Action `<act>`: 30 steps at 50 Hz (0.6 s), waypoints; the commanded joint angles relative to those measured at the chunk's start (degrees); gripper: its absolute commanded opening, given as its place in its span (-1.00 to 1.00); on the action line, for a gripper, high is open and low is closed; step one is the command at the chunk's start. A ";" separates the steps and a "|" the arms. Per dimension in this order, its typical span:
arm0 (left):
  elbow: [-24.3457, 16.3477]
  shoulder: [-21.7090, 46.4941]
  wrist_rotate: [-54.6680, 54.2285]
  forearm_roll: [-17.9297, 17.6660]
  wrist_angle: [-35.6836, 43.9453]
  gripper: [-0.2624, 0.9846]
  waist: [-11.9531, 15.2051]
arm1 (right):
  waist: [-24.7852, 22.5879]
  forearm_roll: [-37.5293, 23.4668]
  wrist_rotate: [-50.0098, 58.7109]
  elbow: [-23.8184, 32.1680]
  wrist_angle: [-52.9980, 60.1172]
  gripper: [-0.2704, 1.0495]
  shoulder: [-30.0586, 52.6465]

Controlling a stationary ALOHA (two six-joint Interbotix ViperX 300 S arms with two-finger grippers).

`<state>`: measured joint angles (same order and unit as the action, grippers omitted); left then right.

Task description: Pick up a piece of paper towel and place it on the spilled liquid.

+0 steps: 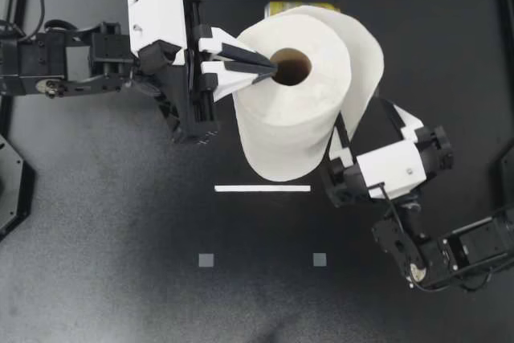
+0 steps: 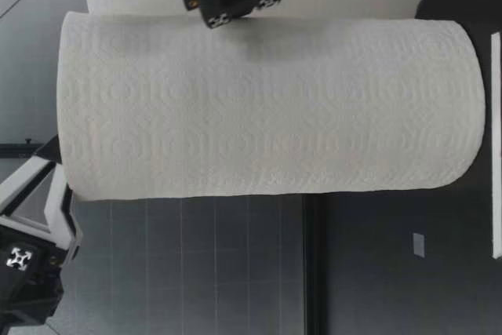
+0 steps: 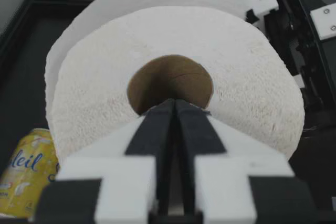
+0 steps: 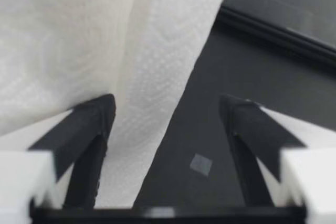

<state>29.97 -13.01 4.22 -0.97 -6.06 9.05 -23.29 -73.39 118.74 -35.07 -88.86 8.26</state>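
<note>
The paper towel roll (image 1: pixel 281 118) is standing on end in the middle of the table (image 1: pixel 120 263). Its long axis is running vertical and its cardboard core (image 1: pixel 291 66) is opening straight up. A loose sheet (image 1: pixel 365 54) is curling off the side facing my right arm. My left hand (image 1: pixel 269 70) is reaching over the top with its fingers pressed together, tips sitting at the core's rim, apparently steadying the roll. My right hand (image 1: pixel 361 114) is hovering spread, with the sheet hanging between its fingers against one of them, not pinched. The step in hand looks like grasping the sheet. The next move calls for closing on it and tearing it free while the roll is braced. A yellow can (image 1: pixel 281 7) is sitting just behind the roll, and no spilled liquid is showing.
</note>
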 commanded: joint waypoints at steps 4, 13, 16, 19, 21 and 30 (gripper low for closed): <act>0.35 0.26 0.00 0.00 -0.35 -0.34 0.18 | 2.29 -1.49 0.00 0.44 -0.09 0.53 -2.81; 0.70 0.26 0.00 -0.09 -0.35 -0.34 0.18 | 3.08 -2.90 -0.09 0.18 0.00 0.37 -3.60; 0.79 0.35 0.00 -0.09 -0.44 -0.34 0.18 | 2.99 -2.99 -0.18 0.18 0.35 0.27 -3.60; 1.14 0.35 0.00 -0.09 -0.44 -0.34 0.18 | 2.99 -3.08 -0.18 0.18 0.97 0.16 -3.60; 1.32 0.44 0.00 0.00 -0.53 -0.34 0.18 | 2.99 -3.16 -0.18 0.18 1.05 0.09 -3.60; 1.41 0.26 0.00 -0.18 -0.53 -0.34 0.18 | 3.08 -5.54 -0.26 -0.18 1.49 0.00 -4.22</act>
<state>30.85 -13.10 4.31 -1.05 -5.98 9.32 -20.57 -77.61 118.48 -35.60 -87.45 6.06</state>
